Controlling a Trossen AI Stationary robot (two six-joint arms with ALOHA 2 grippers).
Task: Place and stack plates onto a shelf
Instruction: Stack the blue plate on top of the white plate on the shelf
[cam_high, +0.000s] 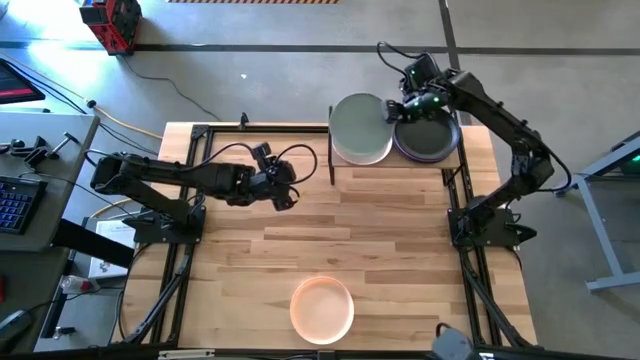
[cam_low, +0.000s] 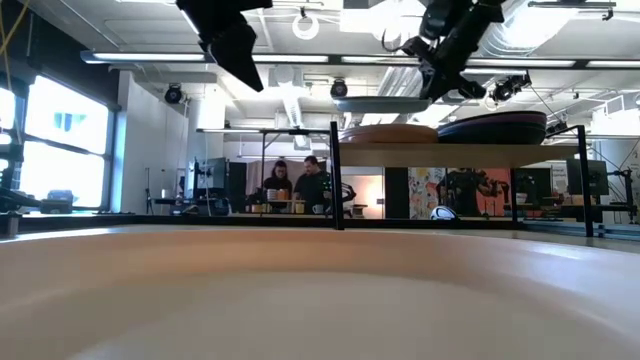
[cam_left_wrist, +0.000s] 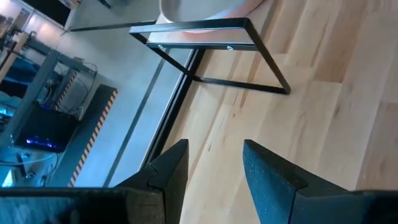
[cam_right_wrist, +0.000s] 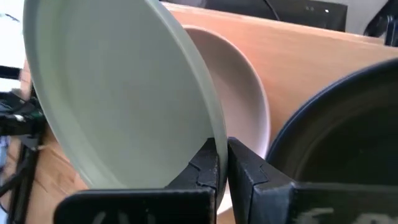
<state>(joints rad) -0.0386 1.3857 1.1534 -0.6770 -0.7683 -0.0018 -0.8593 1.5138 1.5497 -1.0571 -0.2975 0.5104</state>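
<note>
sage green plate (cam_right_wrist: 118, 93) pinched by my right gripper (cam_right_wrist: 222, 163) over the shelf (cam_high: 400, 165); left gripper (cam_left_wrist: 214, 171) spread, empty, mid-table.

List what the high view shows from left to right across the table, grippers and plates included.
Open left gripper → peach-pink round plate at the near edge → sage green round plate, held by the shut right gripper → dark round plate stack on the light-wood shelf.
</note>
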